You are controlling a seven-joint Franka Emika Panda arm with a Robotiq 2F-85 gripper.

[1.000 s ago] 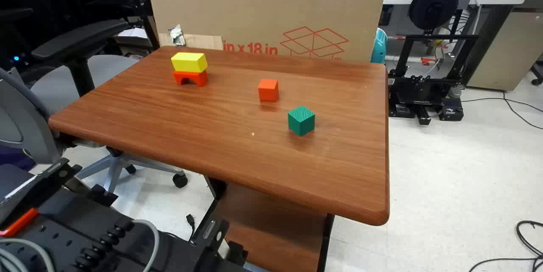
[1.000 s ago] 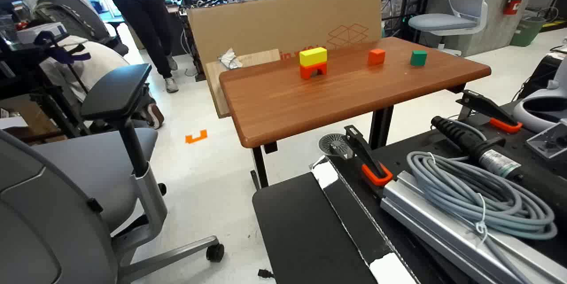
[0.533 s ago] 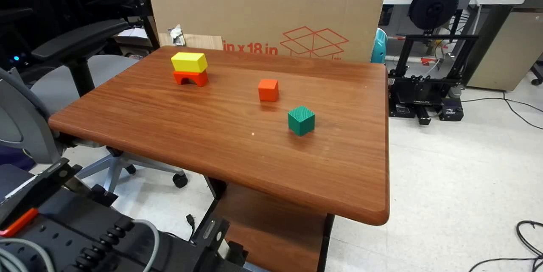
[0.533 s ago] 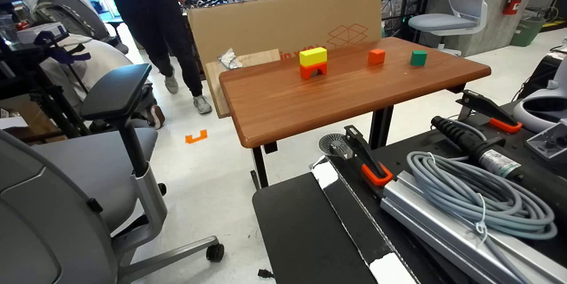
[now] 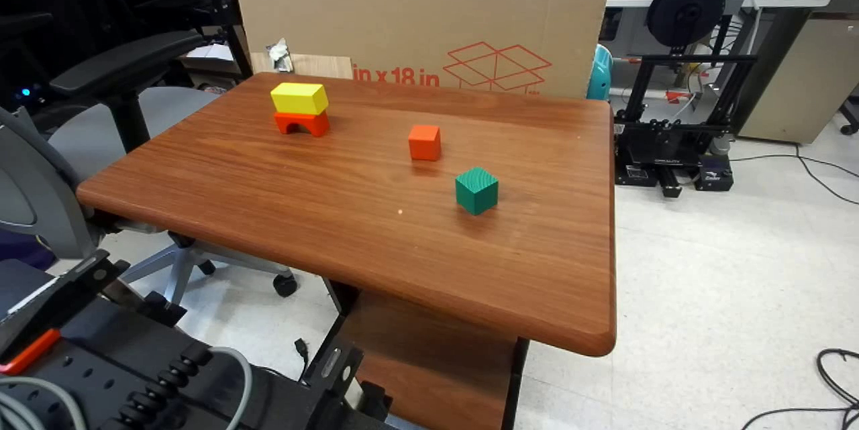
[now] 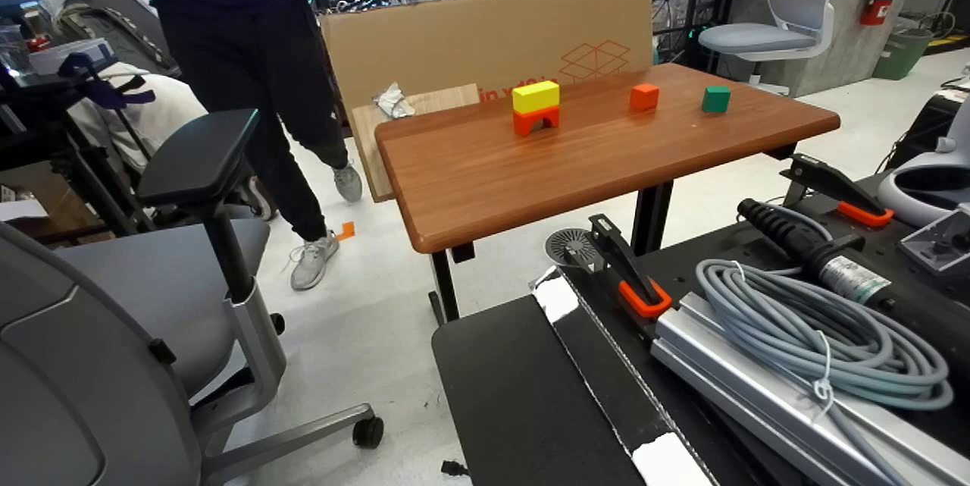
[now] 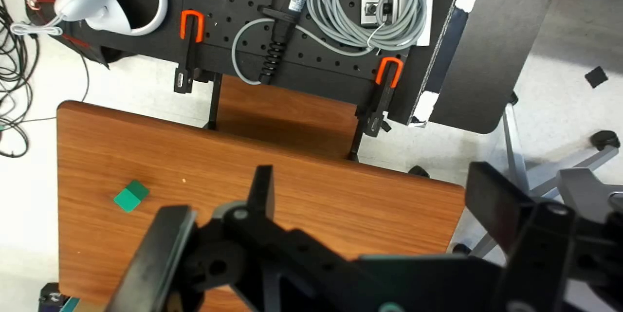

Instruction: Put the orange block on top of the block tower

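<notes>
The orange block (image 5: pixel 425 143) is a small red-orange cube resting alone on the table; it also shows in an exterior view (image 6: pixel 644 97). The block tower is a yellow block (image 5: pixel 300 98) on a red-orange arch-shaped block (image 5: pixel 302 124), near the table's far left corner; its yellow top also shows in an exterior view (image 6: pixel 536 98). My gripper (image 7: pixel 374 178) is open, with nothing between its fingers, high above the table in the wrist view. It shows in neither exterior view. The orange block and the tower do not show in the wrist view.
A green cube (image 5: pixel 477 191) stands on the brown table (image 5: pixel 322 202), near the orange block; it also shows in the wrist view (image 7: pixel 131 195). A cardboard sheet (image 5: pixel 416 21) stands behind the table. A person (image 6: pixel 250 76) is beside the table. Clamps and coiled cable (image 6: pixel 818 342) lie on the black bench.
The person has walked nearer, toward the table's end and the grey chair. The blocks have not moved. My gripper is not seen in the earlier frames.
</notes>
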